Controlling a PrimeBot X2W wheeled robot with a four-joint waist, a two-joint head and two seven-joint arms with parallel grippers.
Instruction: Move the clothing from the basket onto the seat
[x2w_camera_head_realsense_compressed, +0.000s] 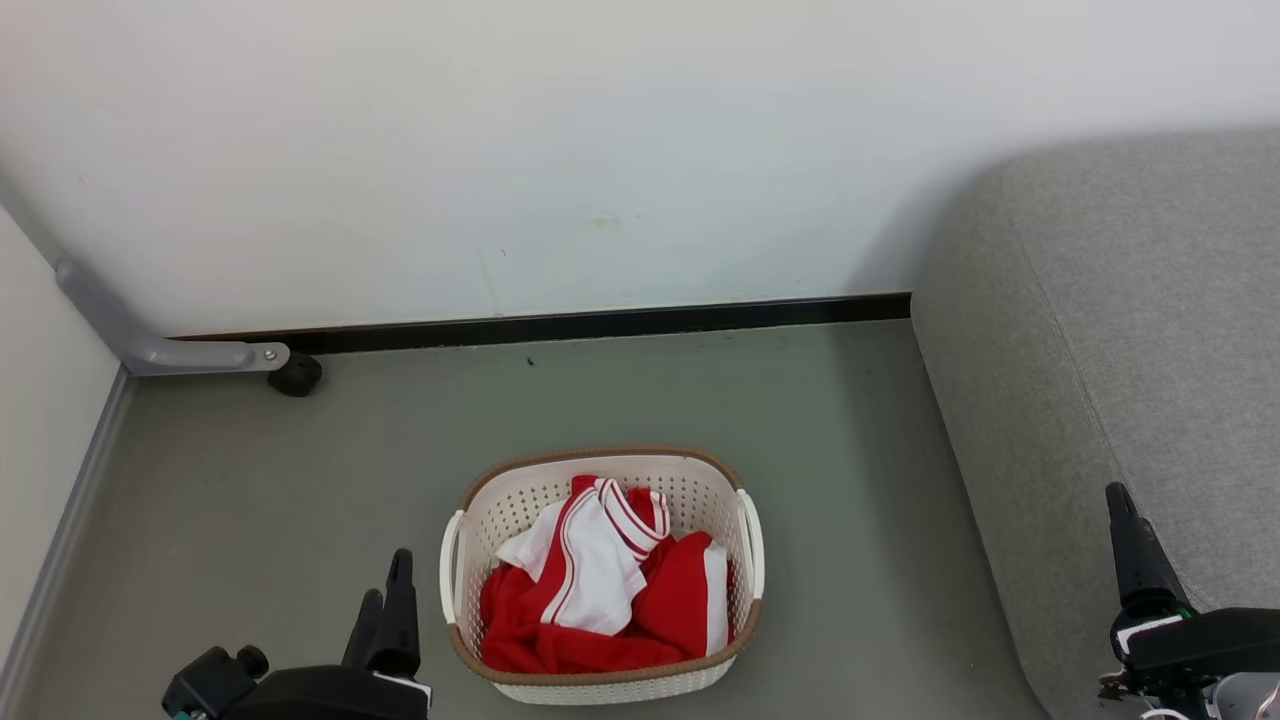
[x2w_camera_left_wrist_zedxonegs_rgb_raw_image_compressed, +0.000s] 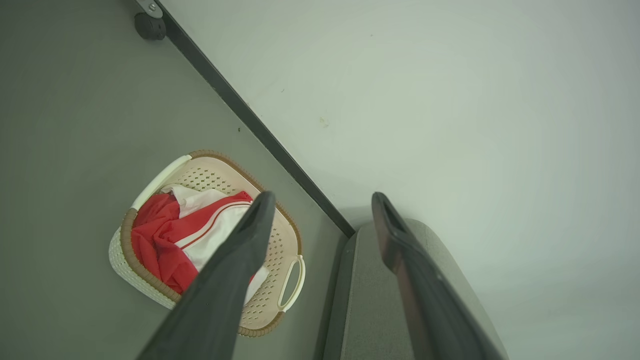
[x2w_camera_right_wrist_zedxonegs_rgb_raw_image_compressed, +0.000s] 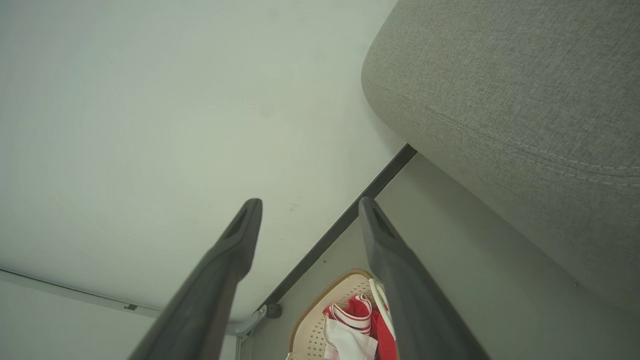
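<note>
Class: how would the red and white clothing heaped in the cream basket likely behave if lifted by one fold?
The red and white clothing lies crumpled in soft folds, so it would probably hang limp. It looks thin, likely light. Overlapping pieces may lift together from the cream perforated plastic basket.

White wall (x2w_camera_head_realsense_compressed: 600, 150), black skirting (x2w_camera_head_realsense_compressed: 600, 325), dull grey floor (x2w_camera_head_realsense_compressed: 250, 480)

left gripper (x2w_camera_head_realsense_compressed: 387, 580): near left, fingers pointing far, jaws wide apart, empty.
left fingers (x2w_camera_left_wrist_zedxonegs_rgb_raw_image_compressed: 235, 260): two long dark blades, spread, nothing between them.
right gripper (x2w_camera_head_realsense_compressed: 1122, 505): near right, pointing far; from the head, one dark finger visible.
right fingers (x2w_camera_right_wrist_zedxonegs_rgb_raw_image_compressed: 220, 270): spread wide in the wrist view, nothing gripped.
left wrist (x2w_camera_head_realsense_compressed: 310, 690): black housing at the near edge.
right wrist (x2w_camera_head_realsense_compressed: 1200, 640): black housing, near right corner.
</note>
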